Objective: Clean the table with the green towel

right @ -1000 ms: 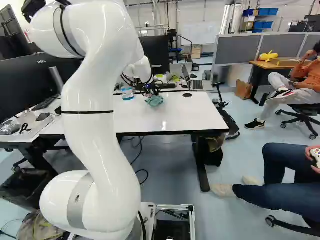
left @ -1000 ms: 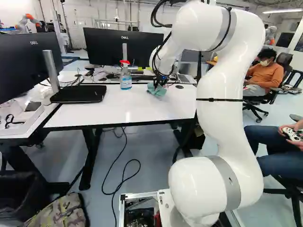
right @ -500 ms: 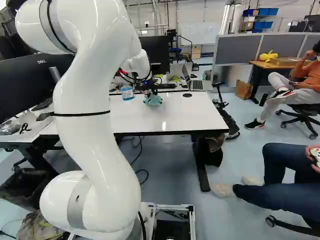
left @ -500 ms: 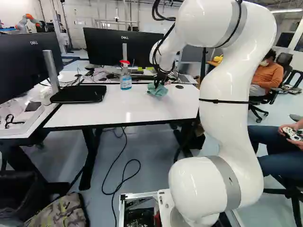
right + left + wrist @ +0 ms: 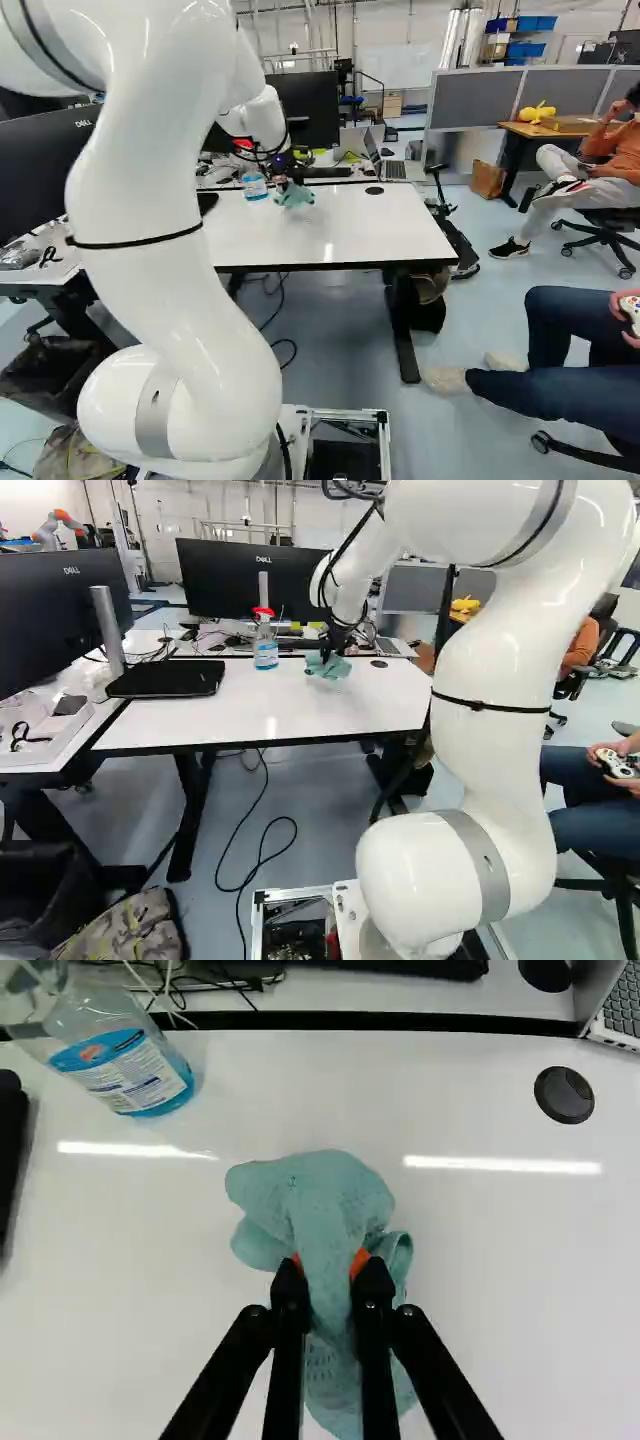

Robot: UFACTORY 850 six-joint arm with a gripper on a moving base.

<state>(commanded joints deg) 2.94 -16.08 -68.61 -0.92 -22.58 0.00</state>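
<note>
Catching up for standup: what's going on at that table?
The white arm has the green towel pinched in its gripper, over the far part of the table, beside a spray bottle. Whether it's wiping right now I can't tell, nor whether the towel is pressed down. The bottle stands upright, ungripped.

White table (image 5: 230, 715), on it a spray bottle (image 5: 266, 650), a flat black slab (image 5: 165, 680), a round black disc (image 5: 564, 1095)

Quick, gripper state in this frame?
Gripper: closed on the green towel, a fold of it pinched between the two orange pads.
</note>
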